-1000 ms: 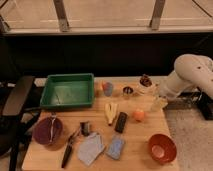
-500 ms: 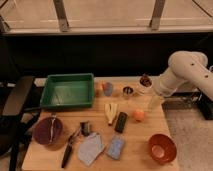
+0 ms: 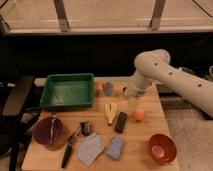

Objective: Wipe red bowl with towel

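Note:
The red bowl (image 3: 161,148) stands at the front right corner of the wooden table (image 3: 145,130), orange-red with a paler bottom. Left of it, the pale grey-blue towel (image 3: 90,148) lies creased near the front edge, beside a brighter blue pad (image 3: 116,147). My gripper (image 3: 132,103) hangs from the white arm over the back middle-right of the table, pointing down. It is well behind both towel and bowl, open, with nothing seen in it.
A green tray (image 3: 67,91) sits at the back left and a maroon bowl (image 3: 48,131) at the front left. A banana (image 3: 110,112), a black bar (image 3: 121,121), an orange ball (image 3: 138,115), a blue cup (image 3: 108,88) and a black-handled tool (image 3: 67,152) lie between. A black chair (image 3: 17,95) stands left.
The arm has swung left from the table's right edge toward the back middle, carrying the gripper over the table. Nothing on the table has moved.

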Tool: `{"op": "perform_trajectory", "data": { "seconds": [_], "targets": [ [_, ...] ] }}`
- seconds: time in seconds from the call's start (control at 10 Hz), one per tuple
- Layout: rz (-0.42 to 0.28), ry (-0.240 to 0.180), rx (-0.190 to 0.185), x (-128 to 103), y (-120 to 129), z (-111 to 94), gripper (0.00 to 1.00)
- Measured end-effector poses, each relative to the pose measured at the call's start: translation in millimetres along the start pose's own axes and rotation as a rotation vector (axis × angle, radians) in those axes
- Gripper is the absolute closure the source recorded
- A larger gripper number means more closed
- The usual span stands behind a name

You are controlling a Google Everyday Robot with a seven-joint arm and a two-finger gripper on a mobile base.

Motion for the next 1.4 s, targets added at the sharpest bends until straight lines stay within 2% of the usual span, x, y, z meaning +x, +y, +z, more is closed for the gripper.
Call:
{"op": "perform_trajectory", "data": {
  "seconds": [0.2, 0.3, 0.8, 1.0, 1.1, 1.4],
  "targets": [
    [-0.105, -0.016, -0.037, -55.5, 6.6, 27.6, 0.4],
    [-0.14, -0.026, -0.06, -73.0, 11.7, 37.3, 0.4],
    [-0.146, -0.021, -0.063, -72.7, 12.8, 38.2, 0.4],
    [-0.223, 0.02, -0.08, -80.8, 23.5, 46.2, 0.4],
    [-0.274, 0.032, -0.082, -84.8, 38.6, 55.2, 0.4],
    [-0.384, 0.018, -0.105, -97.7, 75.9, 84.3, 0.4]
  ]
}}
